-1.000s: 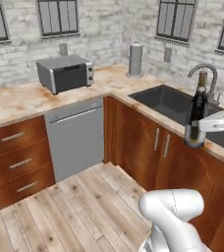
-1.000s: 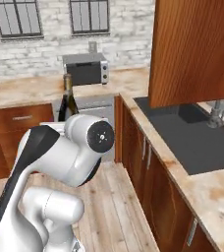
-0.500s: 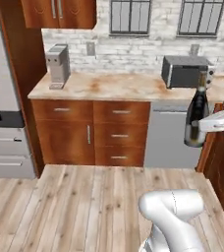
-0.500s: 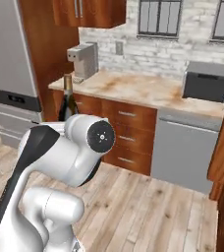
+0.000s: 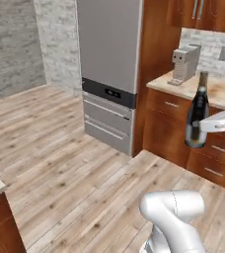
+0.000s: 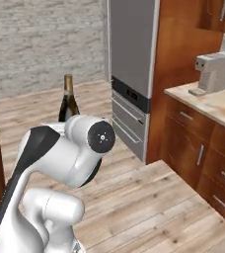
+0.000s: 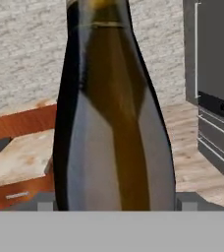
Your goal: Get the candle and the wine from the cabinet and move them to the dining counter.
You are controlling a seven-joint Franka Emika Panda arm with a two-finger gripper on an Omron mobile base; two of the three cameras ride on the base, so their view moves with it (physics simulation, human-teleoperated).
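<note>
Wood-plank flooring spread to the left, with a tall grey refrigerator and a coffee machine on the far counter. The wine hung upright in the air, well clear of any surface, its long axis vertical, body clamped between the fingers of the tool, whose jaws stood wide around the glass. In the hand view a beige stone counter with a reddish front lay to the left beyond the bottle, probably the place to carry it.

tool clamped, arm outstretched
</note>
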